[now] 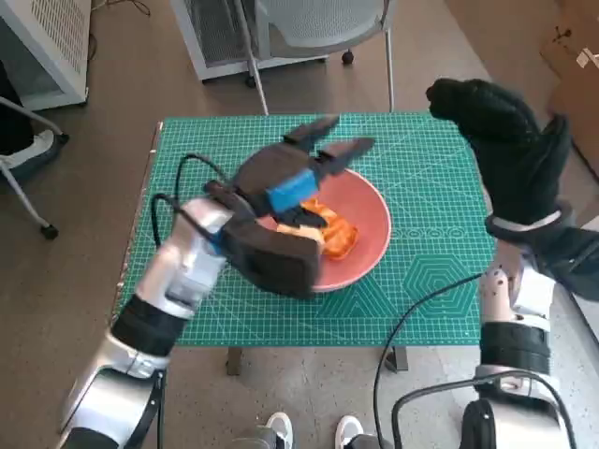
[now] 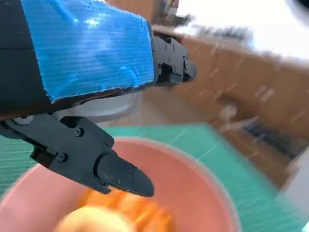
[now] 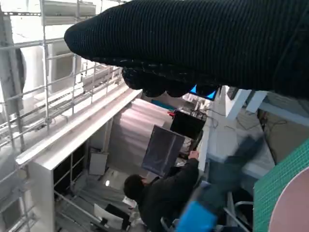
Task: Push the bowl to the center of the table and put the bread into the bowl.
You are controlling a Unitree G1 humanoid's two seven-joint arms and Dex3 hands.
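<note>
A pink bowl (image 1: pixel 370 220) sits near the middle of the green mat, and an orange-brown bread (image 1: pixel 335 234) lies inside it. My left hand (image 1: pixel 285 182) hovers over the bowl's left part with fingers spread apart and nothing in them; the left wrist view shows the bread (image 2: pixel 116 217) below the black fingers (image 2: pixel 120 175), blurred, inside the bowl (image 2: pixel 193 183). My right hand (image 1: pixel 501 126) in its black glove is raised above the table's right side, holding nothing; in the right wrist view the glove (image 3: pixel 203 43) spans the picture and the bowl's rim (image 3: pixel 294 208) shows at one corner.
The green cutting mat (image 1: pixel 430 234) covers the small table. A chair with metal legs (image 1: pixel 318 37) stands beyond the far edge. A white cabinet (image 1: pixel 47 47) and a wheeled base (image 1: pixel 28 150) are on the left. A person (image 3: pixel 164 193) sits at a monitor in the right wrist view.
</note>
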